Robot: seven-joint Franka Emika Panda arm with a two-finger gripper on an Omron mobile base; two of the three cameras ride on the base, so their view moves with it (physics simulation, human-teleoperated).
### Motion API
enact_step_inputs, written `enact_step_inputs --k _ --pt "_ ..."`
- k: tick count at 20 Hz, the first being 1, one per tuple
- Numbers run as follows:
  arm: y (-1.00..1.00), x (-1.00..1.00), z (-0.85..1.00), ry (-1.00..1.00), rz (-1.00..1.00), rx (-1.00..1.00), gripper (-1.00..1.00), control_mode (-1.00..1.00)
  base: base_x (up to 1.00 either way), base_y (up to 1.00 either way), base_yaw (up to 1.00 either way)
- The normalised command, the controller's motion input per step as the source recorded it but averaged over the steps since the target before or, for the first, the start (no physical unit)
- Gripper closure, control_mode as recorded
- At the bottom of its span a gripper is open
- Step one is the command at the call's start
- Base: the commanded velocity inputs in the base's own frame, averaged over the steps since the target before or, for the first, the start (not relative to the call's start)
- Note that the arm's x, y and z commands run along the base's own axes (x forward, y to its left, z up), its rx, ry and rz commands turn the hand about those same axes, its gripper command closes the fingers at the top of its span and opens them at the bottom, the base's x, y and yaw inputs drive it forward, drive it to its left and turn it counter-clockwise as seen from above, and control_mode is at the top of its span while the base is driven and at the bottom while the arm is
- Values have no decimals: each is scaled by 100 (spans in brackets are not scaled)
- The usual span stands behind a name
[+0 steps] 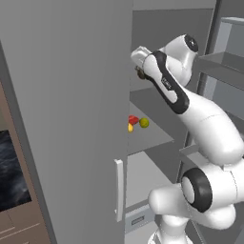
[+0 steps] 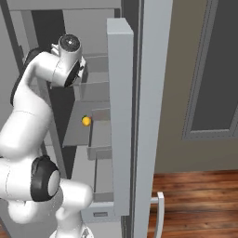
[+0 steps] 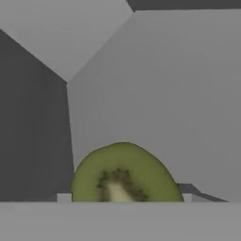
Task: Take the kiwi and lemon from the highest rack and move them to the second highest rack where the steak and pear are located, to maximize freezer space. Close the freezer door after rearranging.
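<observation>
The freezer door [image 1: 66, 119] stands wide open on the right, its pale handle [image 1: 118, 190] at the near edge. My arm reaches into the cabinet, and my gripper [image 1: 139, 71] is shut on the kiwi [image 1: 141, 74], holding it just above the highest rack [image 1: 145, 95]. In the hand view the kiwi's green cut face [image 3: 124, 174] sits close up between the jaws, hiding the fingertips. On the second highest rack [image 1: 155, 136] below lie the red steak [image 1: 134, 119], the orange-yellow lemon [image 1: 130, 127] [image 2: 86, 121] and the greenish pear [image 1: 144, 123], close together near the front left.
Grey door bins [image 1: 224, 62] jut out to the right of the arm. A tall grey panel [image 2: 120, 116] and a door edge with a handle [image 2: 160, 214] stand right of the opening. A drawer front [image 1: 138, 219] sits low under the shelves.
</observation>
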Motion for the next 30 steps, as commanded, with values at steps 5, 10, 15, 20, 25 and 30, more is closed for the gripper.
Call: enact_step_inputs --k 5,10,15,20,25,30 --pt "-13 -100 0 -6 0 11 100 -100 0 0 0" --pt "-11 -99 0 0 0 10 100 -100 0 0 0" --pt "-16 -87 -11 0 0 5 100 -100 0 0 0" --pt "-9 -52 -44 11 0 0 100 -100 0 0 0" --pt "0 -17 -52 23 0 -15 100 -100 0 0 0" --pt "-1 1 -50 26 -2 -12 100 -100 0 0 0"
